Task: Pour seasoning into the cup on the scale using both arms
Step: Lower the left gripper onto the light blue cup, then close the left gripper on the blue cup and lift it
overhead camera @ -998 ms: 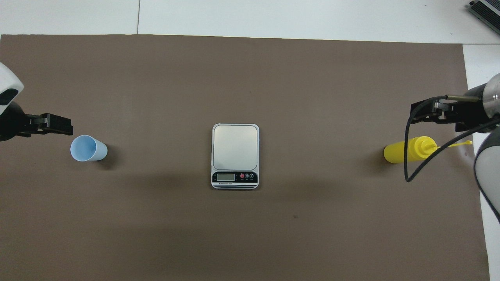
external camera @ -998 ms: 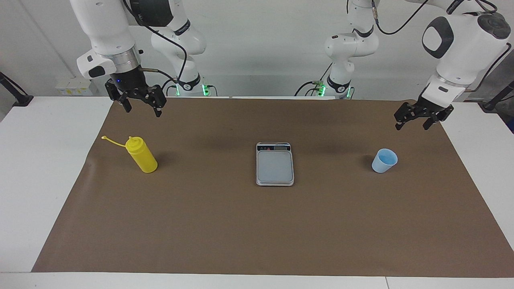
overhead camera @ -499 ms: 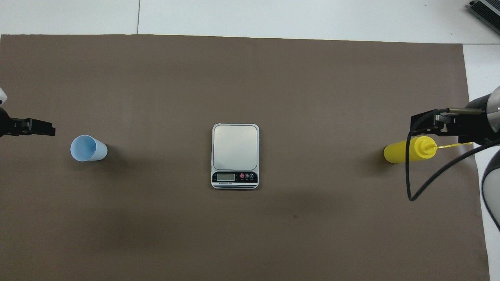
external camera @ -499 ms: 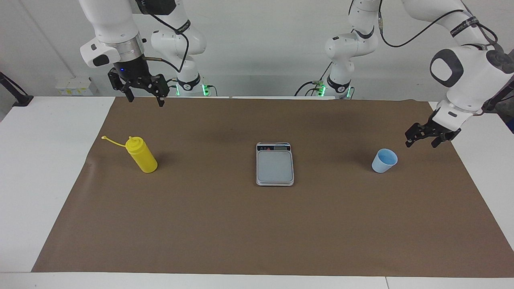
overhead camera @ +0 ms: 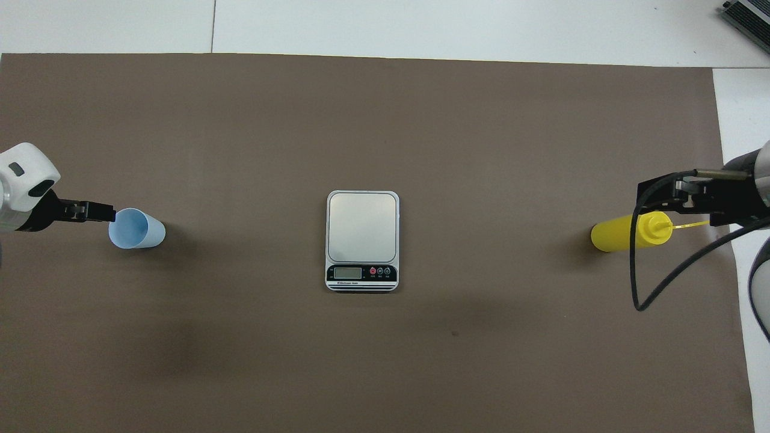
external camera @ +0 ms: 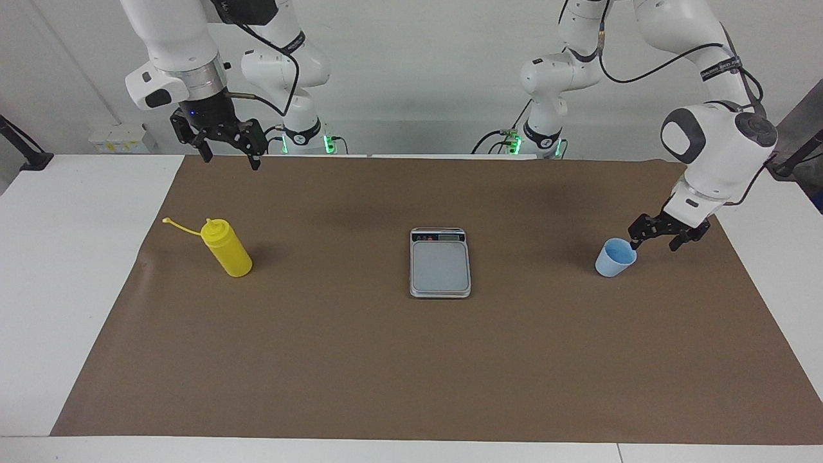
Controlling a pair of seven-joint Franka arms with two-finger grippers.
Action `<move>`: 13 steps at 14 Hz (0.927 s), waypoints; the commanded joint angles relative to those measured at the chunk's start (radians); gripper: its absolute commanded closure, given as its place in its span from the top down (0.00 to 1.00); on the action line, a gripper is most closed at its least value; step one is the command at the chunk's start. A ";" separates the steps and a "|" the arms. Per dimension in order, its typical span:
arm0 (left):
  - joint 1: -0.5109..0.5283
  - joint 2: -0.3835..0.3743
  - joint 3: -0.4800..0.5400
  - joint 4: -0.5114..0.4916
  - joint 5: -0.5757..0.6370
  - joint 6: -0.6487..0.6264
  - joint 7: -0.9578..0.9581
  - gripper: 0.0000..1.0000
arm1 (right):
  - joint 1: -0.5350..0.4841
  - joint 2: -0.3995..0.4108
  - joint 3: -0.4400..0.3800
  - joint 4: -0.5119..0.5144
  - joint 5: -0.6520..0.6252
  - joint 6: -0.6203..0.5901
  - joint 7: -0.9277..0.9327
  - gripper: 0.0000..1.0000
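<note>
Facing view: the yellow seasoning bottle (external camera: 226,249) is seen standing upright on the brown mat (external camera: 360,360) toward the right arm's end of the table, its long axis vertical, its nozzle pointed up and its thin cap strap trailing out toward that end. The scale (external camera: 440,262) is laid flat at the middle of the mat, its long axis running toward the robots and its display strip at the end nearer to them. The cup (external camera: 615,257) is set upright, mouth up, toward the left arm's end. The left gripper (external camera: 656,238) is held low just beside the cup's rim, fingers spread and nothing grasped. The right gripper (external camera: 228,153) is raised high over the mat near the yellow bottle, open and empty. The mat is spread over a white table (external camera: 71,257); a pale wall is seen at the robots' backs.
</note>
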 commanded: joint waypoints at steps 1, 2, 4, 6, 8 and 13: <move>0.001 -0.015 0.003 -0.068 -0.021 0.074 0.027 1.00 | 0.002 -0.021 -0.012 -0.025 0.036 0.009 -0.019 1.00; 0.004 -0.001 0.003 -0.083 -0.021 0.098 0.028 1.00 | -0.005 -0.021 -0.012 -0.025 0.053 0.009 -0.021 1.00; 0.010 -0.001 0.003 -0.097 -0.021 0.117 0.036 1.00 | -0.007 -0.019 -0.013 -0.022 0.053 0.010 -0.024 1.00; 0.012 0.005 0.003 -0.106 -0.021 0.123 0.038 0.95 | -0.014 -0.019 -0.015 -0.022 0.053 0.012 -0.030 1.00; 0.012 0.013 0.003 -0.118 -0.021 0.135 0.044 0.90 | -0.019 -0.021 -0.015 -0.026 0.053 0.009 -0.030 1.00; 0.001 0.017 0.003 -0.115 -0.019 0.132 0.042 0.59 | -0.019 -0.021 -0.015 -0.023 0.053 -0.002 -0.028 1.00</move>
